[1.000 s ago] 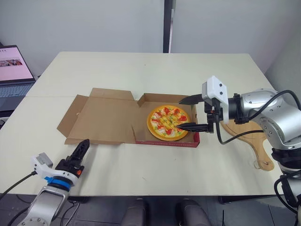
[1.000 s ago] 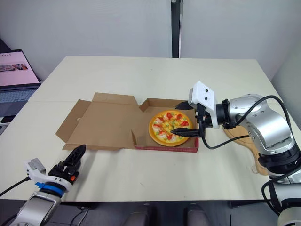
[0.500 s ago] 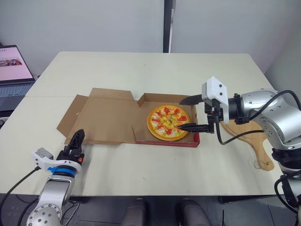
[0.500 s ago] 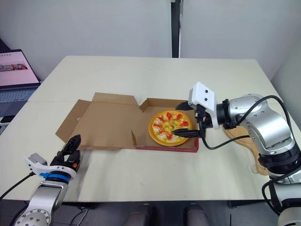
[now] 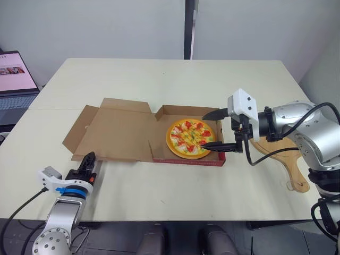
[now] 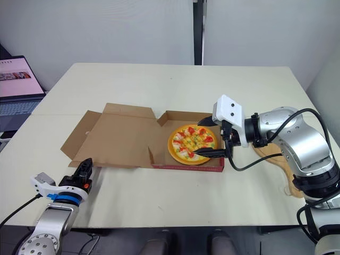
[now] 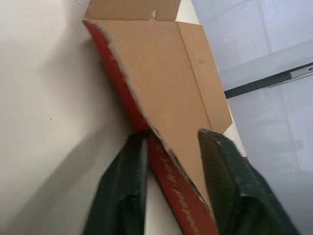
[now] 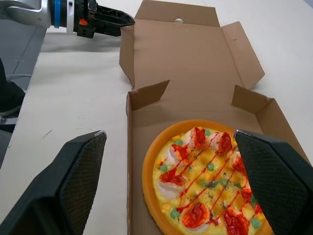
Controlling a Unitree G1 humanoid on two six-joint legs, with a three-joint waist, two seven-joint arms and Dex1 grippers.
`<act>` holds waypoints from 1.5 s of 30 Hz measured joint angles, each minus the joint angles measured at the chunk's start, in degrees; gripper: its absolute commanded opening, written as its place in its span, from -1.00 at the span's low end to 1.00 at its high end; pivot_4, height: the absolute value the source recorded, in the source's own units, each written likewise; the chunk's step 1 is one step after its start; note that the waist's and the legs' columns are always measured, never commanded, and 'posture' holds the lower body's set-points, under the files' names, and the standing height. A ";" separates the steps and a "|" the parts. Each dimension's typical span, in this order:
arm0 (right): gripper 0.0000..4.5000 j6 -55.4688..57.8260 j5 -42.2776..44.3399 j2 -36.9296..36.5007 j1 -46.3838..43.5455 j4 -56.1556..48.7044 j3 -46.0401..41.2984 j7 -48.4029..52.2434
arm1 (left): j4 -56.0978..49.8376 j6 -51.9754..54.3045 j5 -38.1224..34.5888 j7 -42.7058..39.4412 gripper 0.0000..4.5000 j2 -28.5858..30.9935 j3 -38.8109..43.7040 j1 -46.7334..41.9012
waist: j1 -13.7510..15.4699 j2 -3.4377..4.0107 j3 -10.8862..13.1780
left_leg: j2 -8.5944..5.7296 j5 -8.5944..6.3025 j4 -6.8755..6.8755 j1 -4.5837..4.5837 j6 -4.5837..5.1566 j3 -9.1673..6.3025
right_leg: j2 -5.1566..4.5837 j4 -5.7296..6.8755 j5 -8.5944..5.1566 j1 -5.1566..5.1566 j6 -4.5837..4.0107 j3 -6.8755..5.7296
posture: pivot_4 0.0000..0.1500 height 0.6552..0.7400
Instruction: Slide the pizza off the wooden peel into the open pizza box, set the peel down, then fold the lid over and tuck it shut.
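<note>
The round orange-rimmed pizza [image 5: 190,138] sits in the brown cardboard pizza box [image 5: 186,159] at centre. The wooden peel [image 5: 289,164] lies at right on the worktop [image 5: 159,79]. The lid [image 5: 119,133] is unfolded at left. The left hand [image 5: 87,163], fingers closing, straddles its edge. The right hand [image 5: 205,130] hovers released, grasping nothing.

A rectangular, cream-topped table [image 5: 159,79] is set near a pale grey wall [image 5: 95,26]. A thin seam [image 5: 58,109] is seen running across the left part of the top. The wall is divided by a dark vertical strip [image 5: 188,29]. A laptop [image 5: 15,87], opened, with a lit pinkish screen and grey keyboard, is placed just beside the table's left edge. Dark grey floor [image 5: 122,239] is seen beneath the near edge. Soft, even light is cast throughout, and shadows are faint.
</note>
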 measured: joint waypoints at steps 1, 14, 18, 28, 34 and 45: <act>1.00 0.00 0.00 0.00 0.00 -0.01 0.00 -0.01 | -0.23 -0.05 -0.14 0.03 -0.88 0.04 0.00 0.38 | 0.00 0.00 0.00 | 0.00 0.00 0.00 0.00 0.00 0.00 | 0.00 0.00 0.00 0.00 0.00 0.00 | 1.00 1.00; 1.00 0.00 -0.07 0.01 0.70 -0.02 0.01 -0.79 | -4.42 0.46 -0.63 -1.24 -0.99 4.43 -1.28 0.84 | 0.02 -0.01 0.01 | 0.00 0.00 -0.01 -0.02 0.00 -0.01 | -0.01 -0.03 0.00 0.00 0.00 -0.01 | 1.00 1.00; 1.00 0.00 -0.22 0.02 1.11 -0.16 0.01 -1.85 | -8.19 1.44 -0.68 -3.38 -0.99 7.75 -3.03 0.69 | 0.19 -0.03 0.02 | -0.01 0.00 0.00 -0.03 0.00 -0.05 | -0.02 -0.04 0.00 0.01 0.00 -0.04 | 1.00 1.00; 1.00 -0.12 -2.74 1.49 1.50 0.61 0.00 -6.36 | -14.28 4.01 -5.57 -6.11 -0.99 15.76 -7.02 -4.40 | 0.02 -0.03 0.02 | -0.01 0.00 -0.03 -0.04 -0.01 -0.04 | -0.01 -0.05 0.00 -0.01 0.00 -0.03 | 1.00 1.00; 1.00 -0.12 -4.17 2.40 1.61 1.33 0.00 -8.26 | -17.20 4.94 -9.79 -7.21 -0.99 20.13 -9.37 -8.43 | 0.01 -0.03 0.03 | -0.01 0.00 -0.05 -0.05 -0.01 -0.03 | -0.01 -0.06 0.00 -0.03 0.00 -0.02 | 1.00 1.00; 0.30 -0.22 -9.31 6.48 0.60 7.93 1.44 -13.76 | -19.96 6.27 -13.37 -11.75 -1.00 25.29 -11.49 -7.43 | -0.11 -0.02 0.03 | -0.01 0.01 -0.07 -0.05 -0.01 -0.01 | 0.02 -0.06 0.00 -0.06 0.00 0.02 | 1.00 1.00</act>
